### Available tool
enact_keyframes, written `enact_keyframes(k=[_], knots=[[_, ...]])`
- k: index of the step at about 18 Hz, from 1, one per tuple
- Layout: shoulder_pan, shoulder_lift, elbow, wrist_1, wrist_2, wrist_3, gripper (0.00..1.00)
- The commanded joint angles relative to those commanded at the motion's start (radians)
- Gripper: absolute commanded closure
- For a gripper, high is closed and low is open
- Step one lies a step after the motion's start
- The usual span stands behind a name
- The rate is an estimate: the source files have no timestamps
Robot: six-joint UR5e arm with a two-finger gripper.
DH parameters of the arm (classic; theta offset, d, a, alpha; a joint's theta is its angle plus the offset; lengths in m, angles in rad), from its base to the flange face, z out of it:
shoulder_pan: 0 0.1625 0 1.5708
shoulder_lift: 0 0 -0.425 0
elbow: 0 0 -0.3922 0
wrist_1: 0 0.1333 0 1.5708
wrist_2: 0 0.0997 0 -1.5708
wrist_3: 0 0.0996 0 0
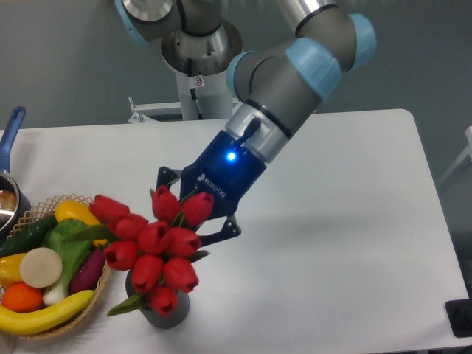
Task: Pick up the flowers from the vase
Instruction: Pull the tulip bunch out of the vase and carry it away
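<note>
Red tulip buds are crowding the front of my gripper [193,221], and I am clenching it on the flowers [155,247] somewhere behind the heads; the fingers themselves are mostly hidden by the blooms, so I am judging the hold from how the bunch is sitting tight against my claw. The bunch is hanging over the vase [164,316], which is standing on the table [346,221] near its front edge, just beside the basket [96,291] of toy vegetables. Only the vase's lower half is showing under the lowest buds and a green leaf, so I cannot say whether the stem ends are clear of its mouth or resting inside.

I am taking this as the lifting step: the grasp is made and the flowers are coming out. What it is calling for next, I think, is a straight pull upward, keeping the stems in line with the mouth so the vase is not tipping or dragging along.

White lettering is running along my blue wrist housing beside a lit blue lamp; it is looking like "ROBOTIQ".
</note>
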State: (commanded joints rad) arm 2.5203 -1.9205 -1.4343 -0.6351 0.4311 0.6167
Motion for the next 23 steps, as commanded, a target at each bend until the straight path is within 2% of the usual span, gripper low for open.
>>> enact_keyframes(k=[8,14,18,21,23], knots=[[0.075,0.000,0.009,0.000,0.000,0.034,1.00],[0.202,-0.005,-0.003,-0.006,0.015,0.158,1.00],[0.273,-0.008,-0.015,-0.006,0.162,0.224,1.00],[0.317,-0.009,-0.043,-0.008,0.190,0.254,1.00],[0.330,-0.008,-0.069,-0.009,0.269,0.314,1.00]])
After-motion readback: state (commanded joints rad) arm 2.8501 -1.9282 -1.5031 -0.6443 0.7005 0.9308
